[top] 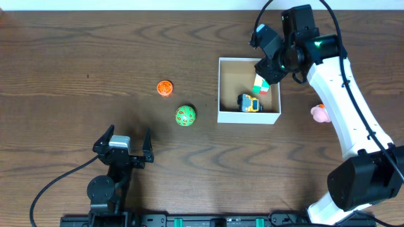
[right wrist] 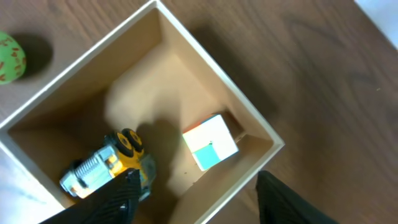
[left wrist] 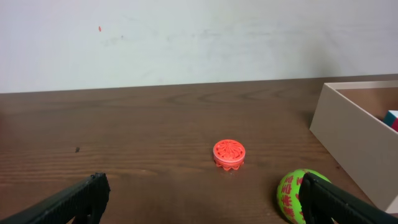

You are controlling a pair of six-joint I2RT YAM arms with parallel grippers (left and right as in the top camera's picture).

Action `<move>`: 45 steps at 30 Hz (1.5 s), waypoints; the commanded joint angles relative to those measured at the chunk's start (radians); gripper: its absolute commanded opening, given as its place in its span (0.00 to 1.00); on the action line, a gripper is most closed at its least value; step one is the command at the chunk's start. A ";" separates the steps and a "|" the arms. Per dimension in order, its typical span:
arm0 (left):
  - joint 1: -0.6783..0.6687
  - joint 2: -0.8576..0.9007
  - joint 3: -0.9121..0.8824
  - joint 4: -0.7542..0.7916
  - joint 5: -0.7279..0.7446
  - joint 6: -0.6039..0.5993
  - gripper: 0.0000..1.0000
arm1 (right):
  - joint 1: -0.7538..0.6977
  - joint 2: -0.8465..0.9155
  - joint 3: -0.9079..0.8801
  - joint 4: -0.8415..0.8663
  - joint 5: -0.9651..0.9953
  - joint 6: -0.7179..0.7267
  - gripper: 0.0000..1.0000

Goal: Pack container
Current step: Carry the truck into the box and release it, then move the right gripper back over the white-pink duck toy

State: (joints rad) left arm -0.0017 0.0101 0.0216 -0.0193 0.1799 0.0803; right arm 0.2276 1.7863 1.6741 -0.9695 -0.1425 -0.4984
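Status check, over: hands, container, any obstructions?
Left hand open, empty. Right hand open above container. Inside: yellow truck, cube; outside: green ball, orange disc, pink toy. Nothing blocking.

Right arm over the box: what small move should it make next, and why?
Probably lift up and away from the box: its jaws are open and empty, the cube lies inside, and a pink toy waits outside nearby.
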 commanded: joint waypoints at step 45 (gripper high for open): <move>0.003 -0.006 -0.018 -0.034 0.011 0.013 0.98 | -0.452 -0.137 -0.256 -0.063 0.032 1.029 0.99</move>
State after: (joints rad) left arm -0.0017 0.0101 0.0216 -0.0193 0.1799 0.0803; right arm -0.2115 1.6489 1.4887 -1.0752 -0.0532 0.3706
